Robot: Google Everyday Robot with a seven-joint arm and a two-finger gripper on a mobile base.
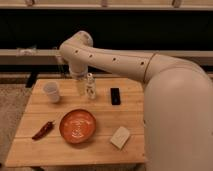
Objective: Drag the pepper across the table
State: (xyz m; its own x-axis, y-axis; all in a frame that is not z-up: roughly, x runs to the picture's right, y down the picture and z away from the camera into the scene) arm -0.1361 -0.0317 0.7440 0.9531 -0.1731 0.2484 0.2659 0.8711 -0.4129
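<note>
The pepper (43,130) is a small dark-red chili lying on the left front part of the light wood table (125,115), left of the orange-red bowl (78,125). My gripper (80,88) hangs from the white arm over the back middle of the table, next to a small clear bottle (90,86). It is well behind and to the right of the pepper and holds nothing that I can see.
A white cup (51,91) stands at the back left. A black rectangular device (115,95) lies right of the bottle. A pale sponge-like block (120,137) lies at the front right. My white arm covers the table's right side.
</note>
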